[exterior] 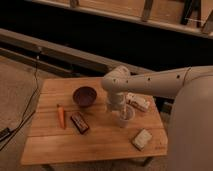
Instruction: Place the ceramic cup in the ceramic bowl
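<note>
One pale arm reaches down over the wooden table (100, 145), with its gripper (122, 109) at the rim of the ceramic cup (126, 119). The cup stands upright on the wood to the right of the ceramic bowl (84, 96), near it but apart. Whether the gripper is clamped on the cup or loose cannot be told. A carrot (61, 116) lies below-left of the bowl and a dark bar (79, 122) just below it.
</note>
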`<state>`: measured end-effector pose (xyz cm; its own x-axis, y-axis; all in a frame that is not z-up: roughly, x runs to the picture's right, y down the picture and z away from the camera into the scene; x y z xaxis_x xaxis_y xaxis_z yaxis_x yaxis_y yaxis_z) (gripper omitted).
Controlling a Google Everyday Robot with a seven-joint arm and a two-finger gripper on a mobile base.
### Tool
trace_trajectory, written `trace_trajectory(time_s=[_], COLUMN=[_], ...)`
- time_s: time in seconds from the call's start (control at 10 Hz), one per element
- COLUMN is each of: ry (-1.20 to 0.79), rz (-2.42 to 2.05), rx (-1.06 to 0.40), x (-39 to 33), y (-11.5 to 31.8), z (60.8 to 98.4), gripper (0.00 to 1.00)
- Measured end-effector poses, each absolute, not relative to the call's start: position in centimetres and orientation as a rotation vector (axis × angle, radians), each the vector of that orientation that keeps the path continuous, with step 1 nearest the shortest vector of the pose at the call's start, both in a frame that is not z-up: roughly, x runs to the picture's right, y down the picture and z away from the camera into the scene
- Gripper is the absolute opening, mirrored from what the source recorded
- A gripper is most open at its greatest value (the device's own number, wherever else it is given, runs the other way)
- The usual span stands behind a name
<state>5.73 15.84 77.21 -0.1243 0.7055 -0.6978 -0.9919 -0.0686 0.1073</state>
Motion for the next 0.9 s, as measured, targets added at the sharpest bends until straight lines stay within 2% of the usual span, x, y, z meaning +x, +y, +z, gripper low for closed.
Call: trace_trajectory(time_s=[0.5,0.6,0.9], ry=[0.679,0.674,0.653], rz=[1.572,1.563,1.512], rx=[-0.549,-0.542,-0.513], x=[5.7,5.5,4.0], y=[15.1,14.7,13.0], z=[78.0,77.9,77.6], gripper=[0.05,0.01,0.00])
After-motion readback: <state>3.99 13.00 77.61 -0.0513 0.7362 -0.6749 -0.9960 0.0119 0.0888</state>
